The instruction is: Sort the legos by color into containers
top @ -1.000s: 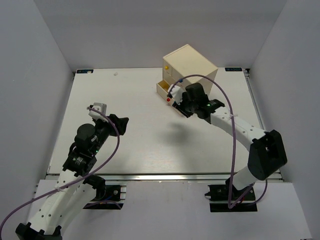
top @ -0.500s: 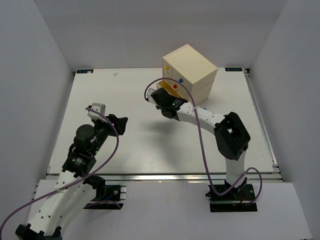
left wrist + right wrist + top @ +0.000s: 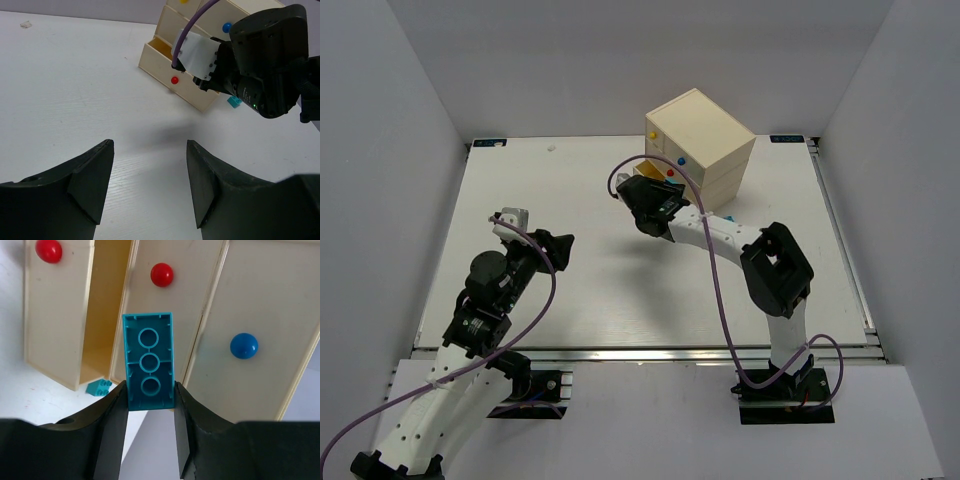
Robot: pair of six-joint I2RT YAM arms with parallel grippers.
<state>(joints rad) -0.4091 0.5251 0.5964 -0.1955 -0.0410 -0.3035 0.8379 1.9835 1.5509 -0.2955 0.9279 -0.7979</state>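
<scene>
My right gripper (image 3: 645,205) (image 3: 150,392) is shut on a teal-blue lego (image 3: 149,360), held upright in front of the cream chest (image 3: 705,135). In the right wrist view the lego stands before a shut drawer front with a red knob (image 3: 161,274). An open drawer (image 3: 102,315) with a red knob is to its left, and a front with a blue knob (image 3: 244,345) to its right. A second small teal lego (image 3: 98,387) (image 3: 233,101) lies on the table beside the open drawer. My left gripper (image 3: 558,245) (image 3: 149,145) is open and empty, well left of the chest.
A tiny pale piece (image 3: 552,147) (image 3: 26,24) lies near the table's far edge. The right arm's purple cable (image 3: 620,180) loops in front of the chest. Grey walls close in the table (image 3: 520,200) on three sides.
The right arm turned at the chest's left front, its gripper now at the open drawer. The left arm has barely moved.
</scene>
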